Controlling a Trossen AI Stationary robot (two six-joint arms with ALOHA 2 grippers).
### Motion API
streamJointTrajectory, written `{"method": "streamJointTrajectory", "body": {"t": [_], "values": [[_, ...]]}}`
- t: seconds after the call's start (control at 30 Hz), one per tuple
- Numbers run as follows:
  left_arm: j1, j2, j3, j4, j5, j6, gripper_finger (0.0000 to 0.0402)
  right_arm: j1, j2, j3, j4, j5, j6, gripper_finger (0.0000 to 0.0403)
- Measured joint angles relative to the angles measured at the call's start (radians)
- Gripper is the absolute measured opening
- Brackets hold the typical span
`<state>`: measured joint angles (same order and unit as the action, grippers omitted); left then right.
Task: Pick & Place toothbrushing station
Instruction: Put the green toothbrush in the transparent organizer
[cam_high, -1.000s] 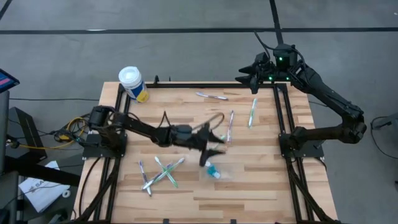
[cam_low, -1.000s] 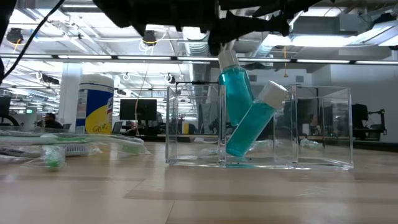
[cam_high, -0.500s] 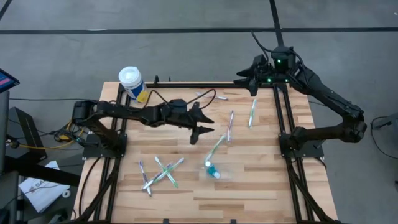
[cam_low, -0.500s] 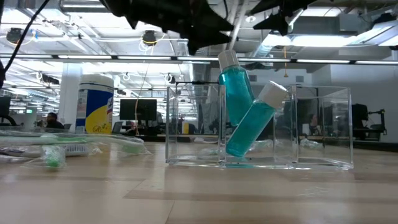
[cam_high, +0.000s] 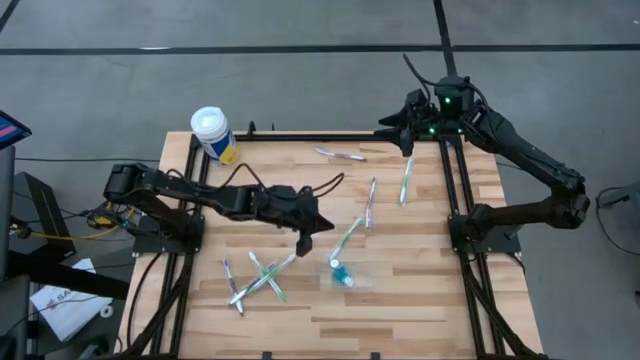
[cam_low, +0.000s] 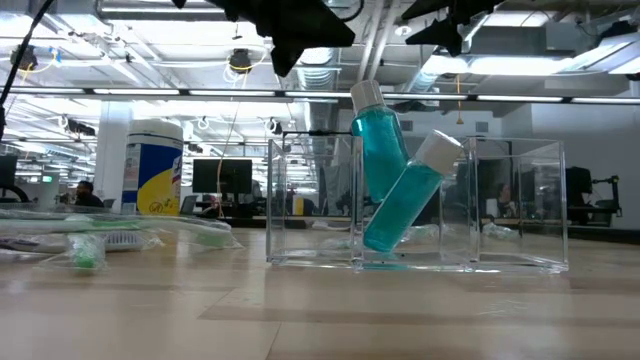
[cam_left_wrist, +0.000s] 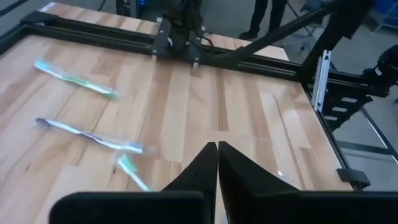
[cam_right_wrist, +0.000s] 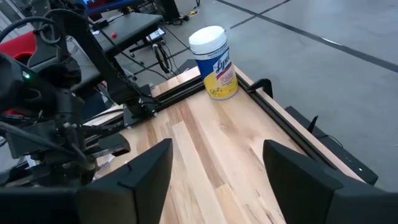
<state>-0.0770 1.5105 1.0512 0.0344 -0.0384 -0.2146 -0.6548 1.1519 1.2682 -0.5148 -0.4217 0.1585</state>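
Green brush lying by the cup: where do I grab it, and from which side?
Take the green brush mid-handle from straight above: it lies flat and diagonal on the table, so close across its thin width. Avoid the end by the cup, where room is tight. The shut left end effector is closest.

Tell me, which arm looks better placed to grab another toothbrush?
Probably the left: its gripper hangs over mid-table, near the crossed toothbrushes. The right gripper waits at the far edge.
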Motion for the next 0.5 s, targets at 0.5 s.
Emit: {"method": "streamJointTrajectory", "body": {"t": [0.5], "values": [[-0.152,0.192,0.0,0.255,-0.099,-0.167,0.0,0.0,0.0,0.0,0.0,0.003,-0.035,0.0143]]}}
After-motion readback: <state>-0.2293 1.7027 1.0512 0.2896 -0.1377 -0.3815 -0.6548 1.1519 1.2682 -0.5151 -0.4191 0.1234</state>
